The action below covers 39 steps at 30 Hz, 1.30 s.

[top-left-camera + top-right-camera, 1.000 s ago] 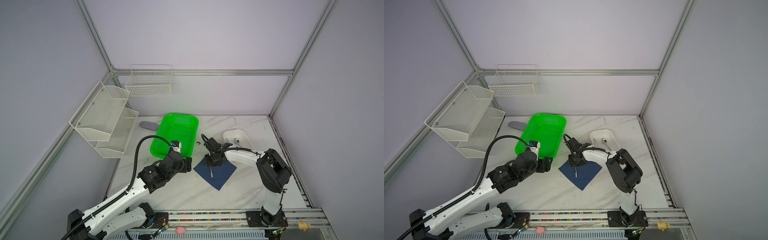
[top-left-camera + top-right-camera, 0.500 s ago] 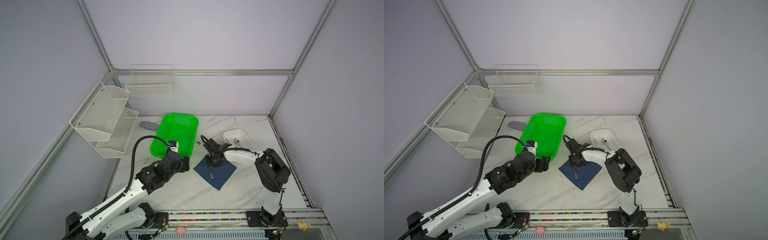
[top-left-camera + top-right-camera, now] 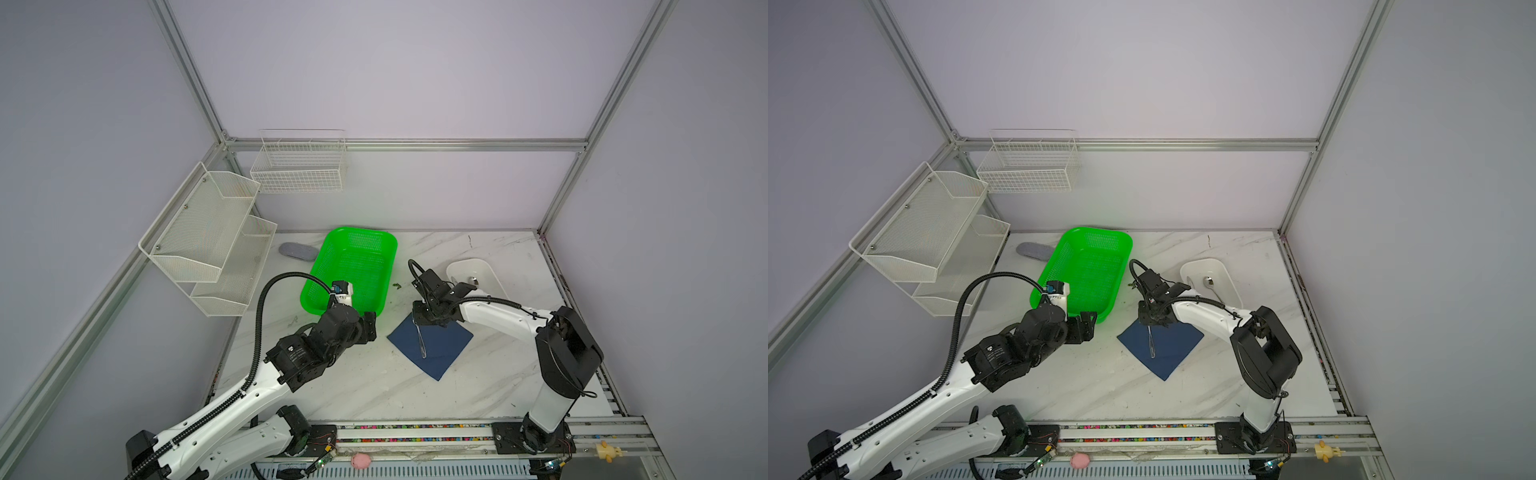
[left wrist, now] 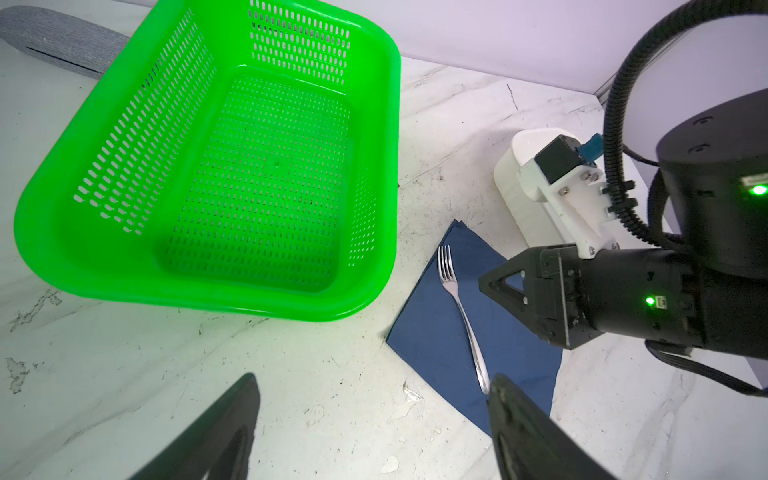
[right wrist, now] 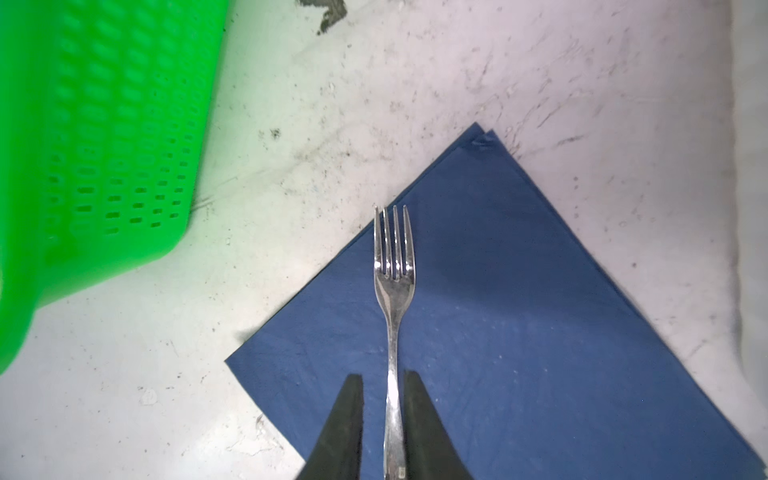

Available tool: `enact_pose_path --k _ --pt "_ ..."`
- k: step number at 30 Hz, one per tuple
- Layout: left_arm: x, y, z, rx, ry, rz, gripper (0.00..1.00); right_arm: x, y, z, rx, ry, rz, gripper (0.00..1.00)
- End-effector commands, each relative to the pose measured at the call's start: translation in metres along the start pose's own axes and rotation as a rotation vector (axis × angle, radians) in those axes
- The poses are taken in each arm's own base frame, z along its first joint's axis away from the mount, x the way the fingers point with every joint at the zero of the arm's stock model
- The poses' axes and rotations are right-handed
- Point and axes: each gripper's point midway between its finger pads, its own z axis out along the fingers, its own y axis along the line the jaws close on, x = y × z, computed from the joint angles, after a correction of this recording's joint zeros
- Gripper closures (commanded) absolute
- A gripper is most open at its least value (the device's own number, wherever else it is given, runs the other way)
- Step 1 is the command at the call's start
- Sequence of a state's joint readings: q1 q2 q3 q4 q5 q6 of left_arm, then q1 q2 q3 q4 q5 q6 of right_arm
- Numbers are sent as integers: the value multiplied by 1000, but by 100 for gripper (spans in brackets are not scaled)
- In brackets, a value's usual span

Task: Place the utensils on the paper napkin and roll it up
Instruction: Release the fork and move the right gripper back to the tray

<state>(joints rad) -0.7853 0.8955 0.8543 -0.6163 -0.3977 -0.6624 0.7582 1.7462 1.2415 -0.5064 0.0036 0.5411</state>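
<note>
Green basket (image 4: pixel 208 298) (perforated) sits just ahead of the left gripper (image 4: pixel 372 378). White tray (image 3: pixel 1202 262) — near the right gripper (image 5: pixel 382 380).

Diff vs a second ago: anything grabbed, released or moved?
The right gripper has parted its jaws and let go of the fork, which lies flat on the paper napkin. The gripper is pulling away upward. Unchanged: the left gripper is open near the green basket, the napkin lies flat, and the spoon is in the white tray.
</note>
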Motion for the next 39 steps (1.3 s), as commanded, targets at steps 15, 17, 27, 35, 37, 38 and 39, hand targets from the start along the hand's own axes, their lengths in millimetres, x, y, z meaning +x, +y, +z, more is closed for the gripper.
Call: enact_pose_path --k 15,17,27,35,37,38,39 --pt "-9 -8 -6 46 -12 -1 13 -16 -8 -22 47 -61 -54 73" --pt "-9 -16 -2 74 -2 4 13 -38 -17 -43 33 -112 -32 73" --pt "-1 -68 26 216 134 65 12 -92 -178 -64 174 -134 134 73" --pt "18 -118 68 313 317 76 1 -105 -214 -32 238 -91 164 72" --pt "27 -128 82 325 371 68 0 -109 -220 -24 240 -94 170 72" --pt "31 -134 89 335 395 66 0 -110 -221 -18 236 -83 169 72" --pt "34 -139 93 344 415 61 0 -110 -221 -15 235 -74 172 72"
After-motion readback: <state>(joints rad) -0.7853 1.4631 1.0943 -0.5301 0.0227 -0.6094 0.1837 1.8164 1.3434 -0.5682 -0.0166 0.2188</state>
